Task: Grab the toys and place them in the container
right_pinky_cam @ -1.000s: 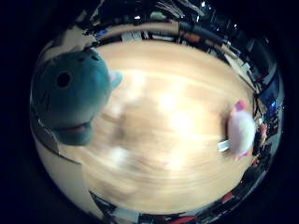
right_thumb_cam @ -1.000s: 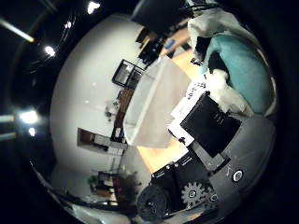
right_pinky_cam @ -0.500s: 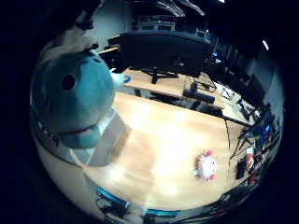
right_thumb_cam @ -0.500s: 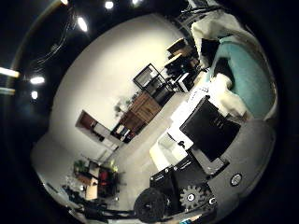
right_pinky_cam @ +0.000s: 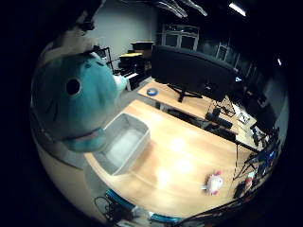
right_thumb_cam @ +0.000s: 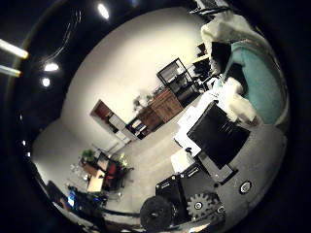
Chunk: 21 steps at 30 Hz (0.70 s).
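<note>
The hand (right_thumb_cam: 218, 141) grips the teal plush toy (right_pinky_cam: 71, 101) close to the palm; the grey container (right_pinky_cam: 124, 149) sits on the desk (right_pinky_cam: 189, 165) just beside it; a pink toy (right_pinky_cam: 214, 183) lies well apart.

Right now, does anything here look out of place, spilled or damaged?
Nothing looks spilled or damaged. The teal plush toy is held in the hand, close to the palm. The pink toy lies alone on the wooden table, away from the grey container.

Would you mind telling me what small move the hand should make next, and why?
Probably carry on toward the grey container: the hand holds the teal plush toy close to the palm, apparently beside the bin rather than over its opening.
</note>
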### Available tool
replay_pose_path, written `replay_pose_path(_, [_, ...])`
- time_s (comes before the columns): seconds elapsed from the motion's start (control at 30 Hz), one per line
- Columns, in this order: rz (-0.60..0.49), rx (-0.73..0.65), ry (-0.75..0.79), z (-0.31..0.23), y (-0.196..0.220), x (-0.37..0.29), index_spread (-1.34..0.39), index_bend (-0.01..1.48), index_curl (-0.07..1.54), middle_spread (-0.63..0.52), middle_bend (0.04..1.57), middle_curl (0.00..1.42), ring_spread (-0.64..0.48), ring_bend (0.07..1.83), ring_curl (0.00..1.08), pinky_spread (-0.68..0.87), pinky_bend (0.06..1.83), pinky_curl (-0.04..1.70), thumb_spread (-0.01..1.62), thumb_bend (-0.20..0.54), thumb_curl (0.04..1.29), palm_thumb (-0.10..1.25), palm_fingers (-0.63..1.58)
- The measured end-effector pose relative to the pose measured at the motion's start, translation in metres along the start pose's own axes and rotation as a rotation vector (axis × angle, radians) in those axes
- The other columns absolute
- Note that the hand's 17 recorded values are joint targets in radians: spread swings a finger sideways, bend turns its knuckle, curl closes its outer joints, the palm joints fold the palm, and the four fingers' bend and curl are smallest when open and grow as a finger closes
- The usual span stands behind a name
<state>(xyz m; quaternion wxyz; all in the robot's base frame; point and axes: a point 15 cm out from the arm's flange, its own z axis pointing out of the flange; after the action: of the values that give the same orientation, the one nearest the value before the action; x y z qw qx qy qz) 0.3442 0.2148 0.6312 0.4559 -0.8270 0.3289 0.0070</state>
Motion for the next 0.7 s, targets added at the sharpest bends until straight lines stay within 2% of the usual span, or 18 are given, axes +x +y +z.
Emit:
replay_pose_path(0.37, [0.001, -0.077, -0.086, 0.053, -0.003, 0.000, -0.38, 1.03, 1.03, -0.36, 1.04, 1.13, -0.26, 1.39, 0.76, -0.20, 1.54, 0.60, 0.94, -0.007, 1.00, 1.05, 0.98])
replay_pose_path(0.7, [-0.003, -0.064, -0.097, 0.064, -0.019, -0.007, -0.38, 1.02, 1.03, -0.36, 1.03, 1.14, -0.26, 1.37, 0.77, -0.20, 1.51, 0.63, 0.93, -0.008, 1.03, 1.04, 0.98])
